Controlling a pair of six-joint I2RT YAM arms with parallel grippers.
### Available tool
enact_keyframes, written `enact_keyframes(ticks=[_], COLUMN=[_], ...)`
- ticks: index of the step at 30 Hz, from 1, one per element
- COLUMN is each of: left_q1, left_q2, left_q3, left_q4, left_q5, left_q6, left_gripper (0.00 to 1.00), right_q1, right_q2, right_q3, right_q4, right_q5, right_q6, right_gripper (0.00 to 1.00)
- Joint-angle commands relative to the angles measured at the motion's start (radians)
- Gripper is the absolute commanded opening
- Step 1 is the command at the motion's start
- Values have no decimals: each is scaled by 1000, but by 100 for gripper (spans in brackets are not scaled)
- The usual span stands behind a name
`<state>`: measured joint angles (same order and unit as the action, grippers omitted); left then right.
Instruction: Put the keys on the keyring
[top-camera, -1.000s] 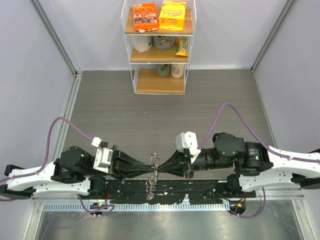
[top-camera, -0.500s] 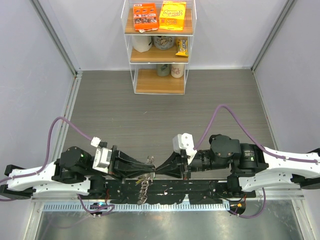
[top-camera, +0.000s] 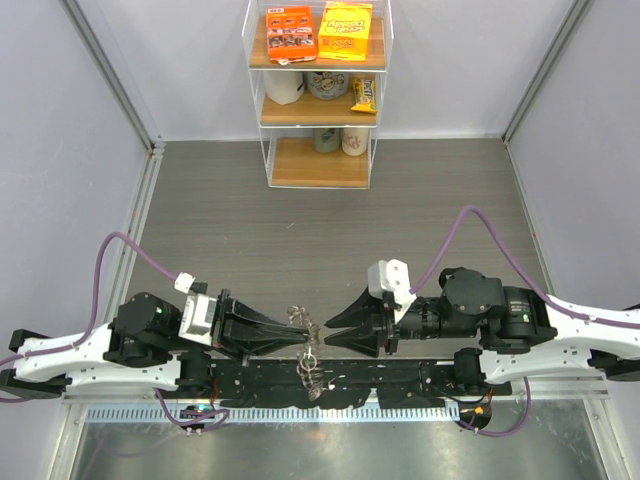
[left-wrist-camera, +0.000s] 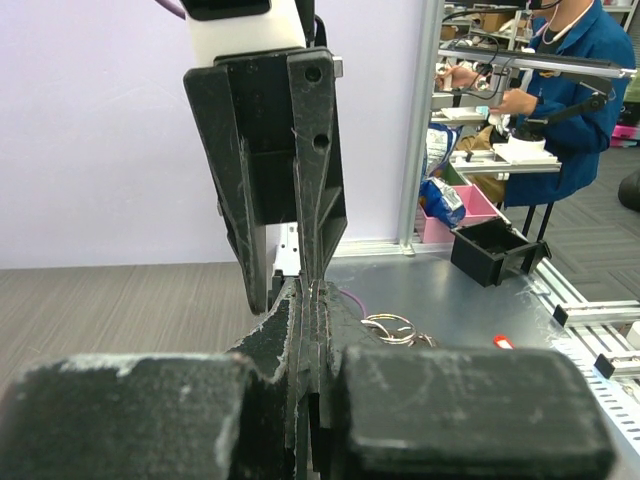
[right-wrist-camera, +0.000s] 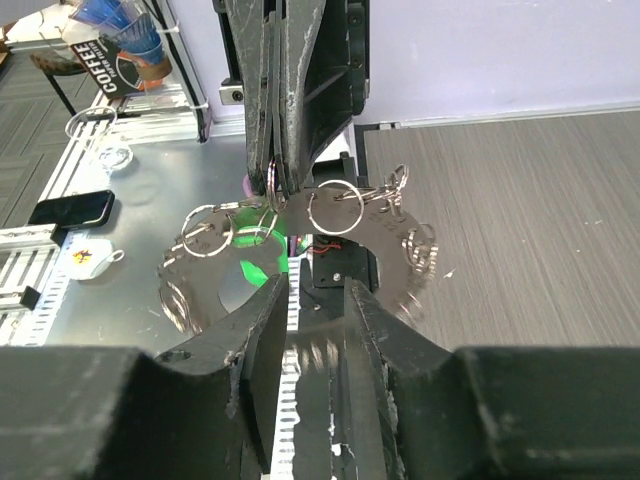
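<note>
Keyring (top-camera: 309, 364): is hung over the table's (top-camera: 250, 250) near edge, mid-width, its rings pinched by the left claw (top-camera: 303, 340).
Left claw: is clamped shut on the keyring.
Right claw (top-camera: 328, 333): is held open, just beside, faced toward the left claw.

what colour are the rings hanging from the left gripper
Silvery metal rings; clearest in the right wrist view.

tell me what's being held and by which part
The left gripper pinches the silvery metal keyring bunch by its top edge; the right gripper is open and empty.
</note>
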<state>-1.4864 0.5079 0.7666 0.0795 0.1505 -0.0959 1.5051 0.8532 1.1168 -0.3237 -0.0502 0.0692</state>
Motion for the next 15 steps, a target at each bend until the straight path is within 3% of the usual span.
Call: enact_keyframes(ticks=[1,15], left_q1=[-5,-5], left_q2=[3,7], left_q3=[28,23], left_q4=[105,114], left_q5=[12,8], left_q6=[12,9], left_gripper=[0,0], right_q1=[0,3], right_q2=[-19,27], right_q3=[41,103], right_q4=[5,35], right_q5=[32,-43], right_q6=[-14,-29], right_gripper=[35,39])
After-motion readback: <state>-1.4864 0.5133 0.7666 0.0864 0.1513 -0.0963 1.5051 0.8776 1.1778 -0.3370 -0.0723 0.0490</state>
